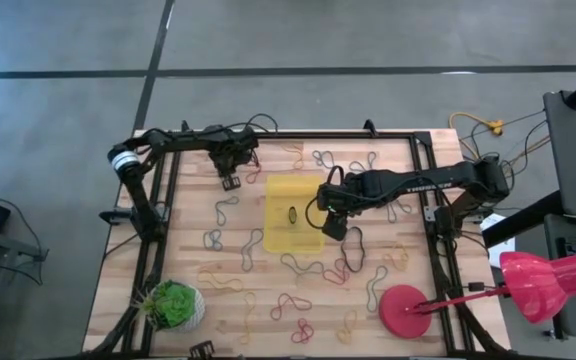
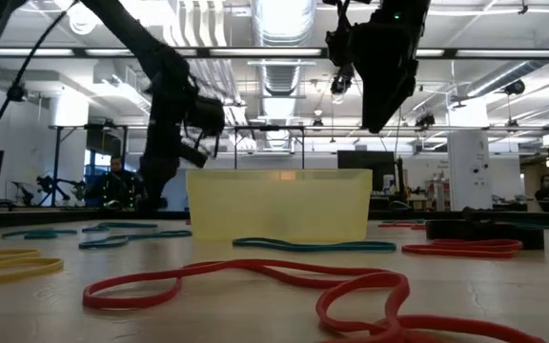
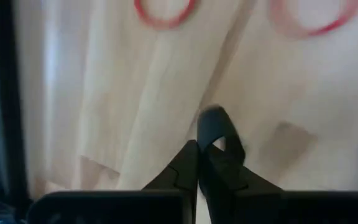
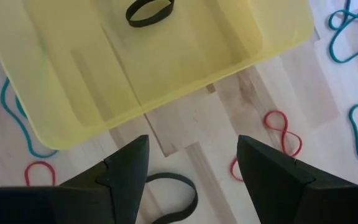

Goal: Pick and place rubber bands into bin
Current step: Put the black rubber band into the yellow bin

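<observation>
We see the right gripper (image 1: pixel 335 226) hanging above the tabletop (image 1: pixel 227 307), just beside the right edge of the bin (image 1: pixel 294 234), with its fingers spread wide and nothing between them. In the right wrist view a black rubber band (image 4: pixel 174 198) lies on the wood near the bin's rim, partly hidden between the fingers, and we judge it is the next thing to pick. The left gripper (image 1: pixel 230 178) is moving near the far left part of the tabletop, well apart from the bin, with its fingers pressed together; a small dark loop shows at the tips in its wrist view, but we cannot tell if it is held. The bin is a shallow translucent yellow tray near the middle of the tabletop, and one dark band (image 4: pixel 150 11) already lies flat inside it. Many other rubber bands (image 1: pixel 290 305) in red, yellow, teal and black are scattered on the wood all around, some twisted like a figure eight. What could go wrong: the bands are thin and floppy and lie flat, so the fingers may close over one and slide off it. Because the black band is so near the bin, a descent may also push the light tray aside. A band may also stick to a finger when released over the bin.
</observation>
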### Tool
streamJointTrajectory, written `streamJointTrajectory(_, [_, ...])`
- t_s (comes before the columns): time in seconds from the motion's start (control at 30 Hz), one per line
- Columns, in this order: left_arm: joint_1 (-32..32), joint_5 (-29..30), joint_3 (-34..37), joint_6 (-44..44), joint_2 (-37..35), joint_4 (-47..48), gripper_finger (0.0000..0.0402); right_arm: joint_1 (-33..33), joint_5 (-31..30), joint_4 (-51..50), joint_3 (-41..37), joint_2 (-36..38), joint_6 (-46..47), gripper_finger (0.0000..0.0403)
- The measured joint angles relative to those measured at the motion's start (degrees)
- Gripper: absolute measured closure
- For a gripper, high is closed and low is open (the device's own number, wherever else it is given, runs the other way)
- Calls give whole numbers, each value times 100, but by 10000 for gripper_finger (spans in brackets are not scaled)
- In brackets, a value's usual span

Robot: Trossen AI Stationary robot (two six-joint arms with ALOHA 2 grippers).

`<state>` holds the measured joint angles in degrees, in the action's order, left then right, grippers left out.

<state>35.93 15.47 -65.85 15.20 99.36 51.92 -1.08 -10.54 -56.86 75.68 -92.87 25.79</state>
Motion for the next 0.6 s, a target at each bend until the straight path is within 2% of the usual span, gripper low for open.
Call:
streamJointTrajectory(0.07, [-169, -233, -183, -157, -310, 29, 401, -1, -15, -35, -30, 54, -61, 172])
streamJointTrajectory(0.17, [-420, -958, -443, -467, -946, -83, 401, -4, -81, -175, -103, 197, -67, 172])
streamJointTrajectory(0.33, [-892, -2085, -689, -1040, -1775, -1009, 401, -4, -171, -611, -382, 623, -68, 172])
streamJointTrajectory(0.53, [-1521, -3358, -597, -1343, -1736, -2184, 401, -4, -171, -555, -1106, 1414, 505, 172])
streamJointTrajectory(0.6, [-1759, -3383, -595, -1338, -1481, -2497, 401, -11, -167, -522, -1343, 1641, 738, 172])
